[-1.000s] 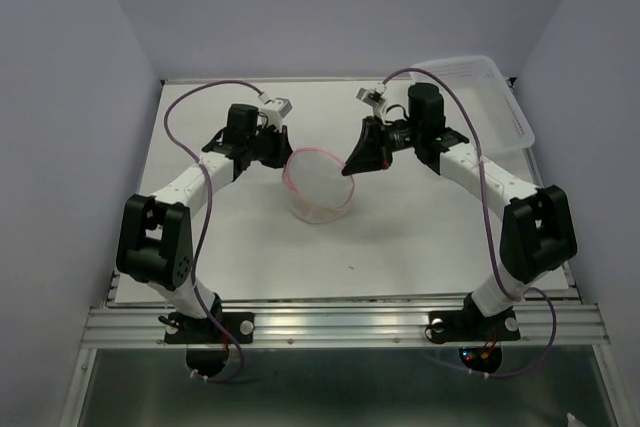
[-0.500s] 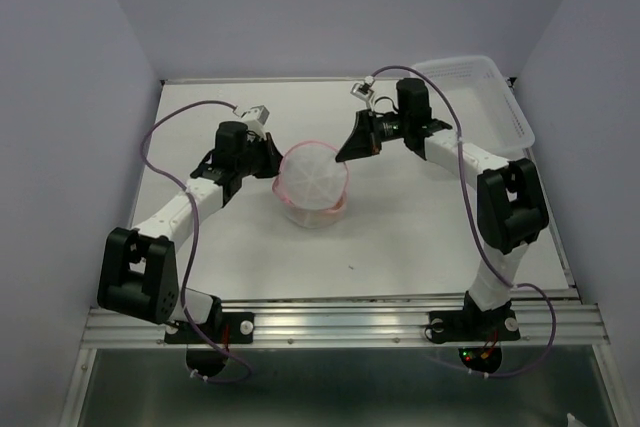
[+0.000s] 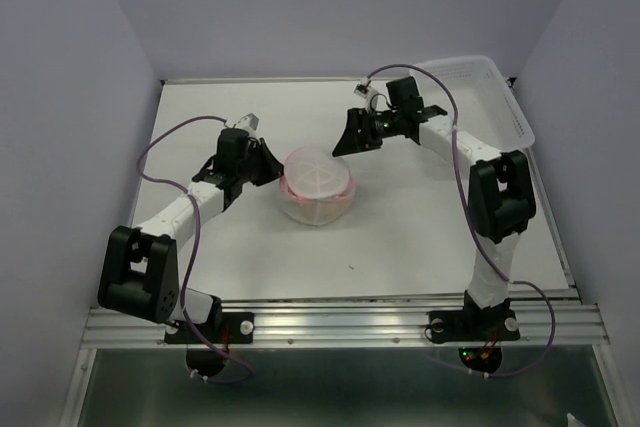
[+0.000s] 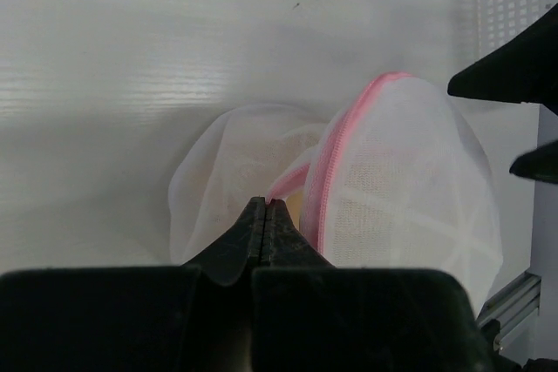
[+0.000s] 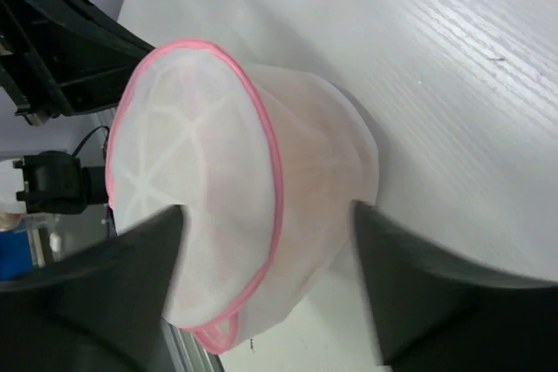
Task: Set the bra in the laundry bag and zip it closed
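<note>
The laundry bag (image 3: 318, 185) is a white mesh dome with a pink zipper rim, resting mid-table between both arms. My left gripper (image 3: 264, 165) is at its left side, shut (image 4: 265, 203) on a pink strip of the rim. In the left wrist view the bag's (image 4: 401, 189) pink rim stands just right of the fingertips. My right gripper (image 3: 349, 139) hangs open just behind the bag's right side, apart from it; in its wrist view the bag (image 5: 218, 154) fills the gap ahead of the gripper (image 5: 268, 208). The bra shows only as a faint beige shade (image 4: 275, 138) through the mesh.
A clear plastic basket (image 3: 495, 97) sits at the table's back right corner, behind the right arm. The left arm's dark body (image 5: 61, 50) shows beyond the bag in the right wrist view. Purple cables loop over both arms.
My right gripper has opened and drawn back from the bag's rim. The bag's lid has come down but still gapes at the rim. The left gripper stayed shut and shifted slightly down-left.
</note>
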Available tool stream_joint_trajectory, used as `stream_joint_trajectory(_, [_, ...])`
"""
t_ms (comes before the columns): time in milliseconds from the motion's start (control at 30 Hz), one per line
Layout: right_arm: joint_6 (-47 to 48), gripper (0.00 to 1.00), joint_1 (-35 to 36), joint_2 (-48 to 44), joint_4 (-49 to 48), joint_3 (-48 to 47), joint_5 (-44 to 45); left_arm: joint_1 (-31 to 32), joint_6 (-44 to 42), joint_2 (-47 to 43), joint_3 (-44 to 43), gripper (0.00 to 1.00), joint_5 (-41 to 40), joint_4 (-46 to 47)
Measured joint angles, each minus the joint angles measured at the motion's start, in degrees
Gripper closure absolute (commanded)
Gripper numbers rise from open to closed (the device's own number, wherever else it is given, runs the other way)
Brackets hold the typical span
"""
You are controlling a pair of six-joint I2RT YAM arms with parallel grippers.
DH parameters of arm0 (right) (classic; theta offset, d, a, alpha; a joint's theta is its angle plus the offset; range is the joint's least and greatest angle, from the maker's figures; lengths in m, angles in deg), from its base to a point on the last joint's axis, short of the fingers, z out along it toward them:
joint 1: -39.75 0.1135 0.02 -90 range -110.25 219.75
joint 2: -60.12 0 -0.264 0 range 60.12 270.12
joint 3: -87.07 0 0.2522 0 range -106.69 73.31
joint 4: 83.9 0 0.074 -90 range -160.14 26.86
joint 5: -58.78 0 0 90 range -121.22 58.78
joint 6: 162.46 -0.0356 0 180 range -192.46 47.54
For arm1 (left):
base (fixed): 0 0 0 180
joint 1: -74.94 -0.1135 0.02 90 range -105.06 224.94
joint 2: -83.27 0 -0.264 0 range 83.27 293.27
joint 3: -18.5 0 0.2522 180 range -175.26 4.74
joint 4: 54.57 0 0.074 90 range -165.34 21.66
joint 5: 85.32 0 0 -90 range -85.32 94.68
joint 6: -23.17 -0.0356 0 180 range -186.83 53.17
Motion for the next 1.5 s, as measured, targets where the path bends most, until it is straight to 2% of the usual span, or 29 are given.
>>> stream_joint_trajectory(167, [2.03, 0.00, 0.02, -2.60, 2.82, -0.02, 4.31, 0.00, 2.80, 0.00, 0.04, 1.00, -1.22, 0.00])
stream_joint_trajectory(300, [0.20, 0.00, 0.02, -9.22, 1.77, 2.67, 10.84, 0.00, 6.93, -0.09, 0.70, 1.00, -3.72, -0.35])
stream_joint_trajectory(500, [-11.15, 0.00, -0.37, -23.63, -9.05, 16.37, 18.38, -0.02, 17.53, -3.54, 9.07, 1.00, -8.50, -0.33])
stream_joint_trajectory(700, [-15.61, 0.00, 0.20, -31.45, -15.80, 28.46, 26.03, -0.02, 28.57, -13.05, 16.92, 1.00, -12.90, -1.27])
stream_joint_trajectory(733, [-15.56, 0.00, 0.90, -32.96, -15.78, 30.08, 29.07, -0.02, 30.91, -14.78, 17.49, 1.00, -13.75, -1.27])
stream_joint_trajectory(800, [-13.92, 0.00, 5.18, -36.61, -14.47, 32.57, 42.60, 0.02, 33.31, -17.59, 17.99, 1.00, -15.02, -1.20])
stream_joint_trajectory(900, [-12.72, 0.00, 10.05, -40.54, -15.80, 33.62, 58.47, 0.09, 36.81, -20.61, 18.01, 1.00, -17.25, -0.90])
stream_joint_trajectory(1000, [-12.90, 0.00, 10.10, -43.39, -18.18, 34.38, 68.89, 0.07, 39.15, -21.86, 17.99, 1.00, -19.26, -0.85])
stream_joint_trajectory(1067, [-13.29, 0.00, 9.38, -44.30, -19.08, 34.38, 70.10, 0.22, 40.26, -21.86, 17.99, 1.00, -20.52, -0.90])
stream_joint_trajectory(1167, [-16.31, 0.00, 9.11, -44.70, -19.87, 34.42, 66.99, 0.81, 42.07, -21.84, 17.86, 1.00, -22.38, -1.25])
stream_joint_trajectory(1300, [-19.96, 0.00, 9.22, -43.34, -20.24, 34.47, 56.39, 2.16, 44.46, -21.86, 17.44, 1.00, -24.35, -1.29])
stream_joint_trajectory(1500, [-26.64, 0.00, 11.82, -34.05, -19.87, 34.29, 41.00, 5.27, 48.61, -22.73, 17.44, 1.00, -28.00, -2.51])
